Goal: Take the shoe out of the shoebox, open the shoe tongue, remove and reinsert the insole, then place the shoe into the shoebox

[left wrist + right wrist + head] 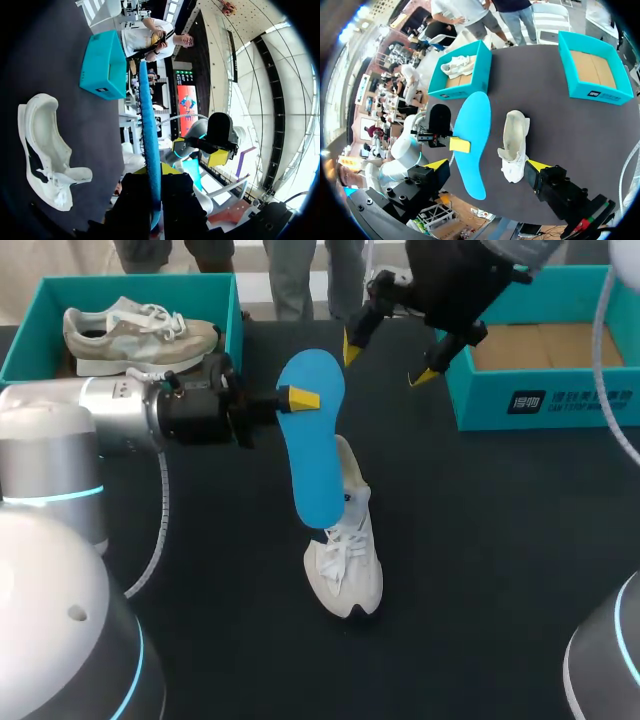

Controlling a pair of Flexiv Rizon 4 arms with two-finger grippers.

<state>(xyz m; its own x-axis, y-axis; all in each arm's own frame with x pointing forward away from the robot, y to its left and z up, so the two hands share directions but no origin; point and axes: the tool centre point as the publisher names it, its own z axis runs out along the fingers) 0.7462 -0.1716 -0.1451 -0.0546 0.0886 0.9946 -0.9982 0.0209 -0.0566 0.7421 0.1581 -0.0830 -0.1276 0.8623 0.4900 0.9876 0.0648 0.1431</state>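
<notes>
Blue flat insole [315,445] hung clamped in left gripper [299,398], long axis pointing down at white lace-up shoe [347,562] below; right gripper [388,360] released, farther off.

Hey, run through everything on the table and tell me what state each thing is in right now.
blue insole: out of the shoe, held up off the table
left tool: shut on the blue insole
right tool: open, holding nothing
white shoe: on the table, upright on its sole, outside both boxes
left shoebox: open, second shoe lying in it
right shoebox: open, no shoe inside
</notes>
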